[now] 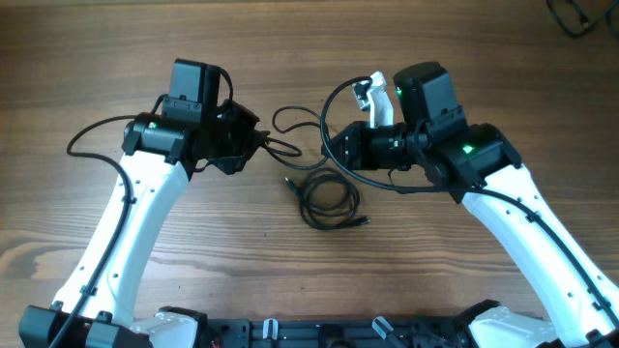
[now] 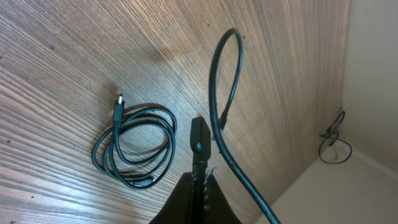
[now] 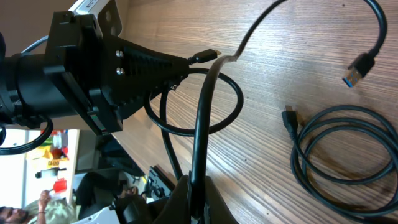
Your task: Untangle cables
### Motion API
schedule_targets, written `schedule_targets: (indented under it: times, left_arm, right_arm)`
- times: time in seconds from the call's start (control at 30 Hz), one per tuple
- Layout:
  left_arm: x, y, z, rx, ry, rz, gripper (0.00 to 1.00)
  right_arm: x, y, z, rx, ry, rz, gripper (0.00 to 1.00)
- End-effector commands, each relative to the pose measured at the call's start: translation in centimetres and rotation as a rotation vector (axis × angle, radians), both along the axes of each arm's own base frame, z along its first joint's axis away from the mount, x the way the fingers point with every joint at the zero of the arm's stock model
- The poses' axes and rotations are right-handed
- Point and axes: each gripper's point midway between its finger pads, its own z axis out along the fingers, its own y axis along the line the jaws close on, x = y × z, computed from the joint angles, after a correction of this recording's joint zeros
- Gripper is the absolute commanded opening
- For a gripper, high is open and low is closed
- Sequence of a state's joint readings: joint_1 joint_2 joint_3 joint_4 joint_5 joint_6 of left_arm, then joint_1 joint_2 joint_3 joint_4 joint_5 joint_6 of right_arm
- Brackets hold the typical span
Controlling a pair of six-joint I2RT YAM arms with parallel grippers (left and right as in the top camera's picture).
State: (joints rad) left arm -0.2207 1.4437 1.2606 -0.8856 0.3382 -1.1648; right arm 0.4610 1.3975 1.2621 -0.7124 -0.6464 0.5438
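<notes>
A thin black cable (image 1: 295,121) loops between my two grippers at the table's middle. My left gripper (image 1: 259,145) is shut on its plug end (image 2: 198,137); the cord arcs upward from there (image 2: 214,74). My right gripper (image 1: 329,147) is shut on the same cable's cord (image 3: 200,124), which runs on to a blue USB plug (image 3: 357,65). My left gripper's fingers show in the right wrist view (image 3: 155,62). A second black cable lies in a loose coil (image 1: 329,198) on the table just in front of both grippers; it also shows in the left wrist view (image 2: 134,146) and the right wrist view (image 3: 348,143).
The wooden table (image 1: 116,58) stretches to both sides. A small black cord tangle (image 1: 573,14) lies at the far right corner, also seen in the left wrist view (image 2: 333,140). Thicker black arm wires hang by each arm (image 1: 97,135).
</notes>
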Motion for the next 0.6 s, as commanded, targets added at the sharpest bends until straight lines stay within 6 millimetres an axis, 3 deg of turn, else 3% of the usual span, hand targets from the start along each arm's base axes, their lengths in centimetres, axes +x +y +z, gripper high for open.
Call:
schedule_targets:
  times: [0.0,0.27,0.33,0.4,0.57]
  left_arm:
    - [0.5,0.7,-0.2,0.032,-0.014,0.019,0.05]
    - [1.1,0.7,0.1,0.033,-0.041,0.023,0.04]
    - [1.4,0.6,0.3,0.029,-0.056,0.023,0.11]
    - [1.6,0.5,0.4,0.027,-0.067,0.023,0.05]
    - [1.6,0.5,0.4,0.027,-0.067,0.023,0.04]
  right_arm:
    - [0.4,-0.3,0.9,0.004,-0.021,-0.030,0.04]
    - [-0.1,-0.6,0.3,-0.051,-0.104,0.061,0.04]
    - [-0.3,-0.8,0.0,-0.071,-0.122,0.086,0.04]
    - [0.0,-1.0,-0.2,-0.089,-0.127,0.070,0.04]
    - [0.3,-1.1,-0.1,-0.082,-0.096,0.023,0.04]
